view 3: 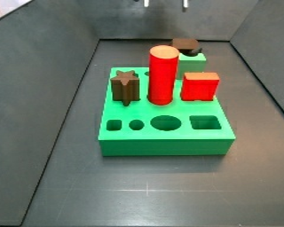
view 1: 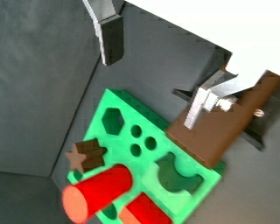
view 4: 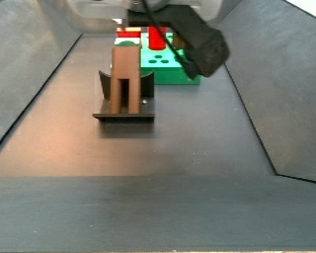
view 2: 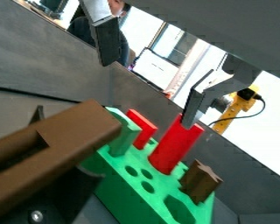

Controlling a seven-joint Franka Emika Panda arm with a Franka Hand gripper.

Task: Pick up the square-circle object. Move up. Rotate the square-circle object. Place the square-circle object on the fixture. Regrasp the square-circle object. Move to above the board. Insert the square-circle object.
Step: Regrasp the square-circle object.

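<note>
Brown square-circle object [view 4: 125, 69] propped on the fixture [view 4: 125, 119], gripper [view 1: 150, 92] wide open and empty above it, near the board [view 1: 113, 118]; regrasp in hand, probably calling for lowering around the peg and closing

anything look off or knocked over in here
Nothing stands out. The square-circle object rests tilted in the fixture, apart from the board. The red cylinder, red cube and star peg sit straight on the board. The end effector is open and holds nothing.
</note>
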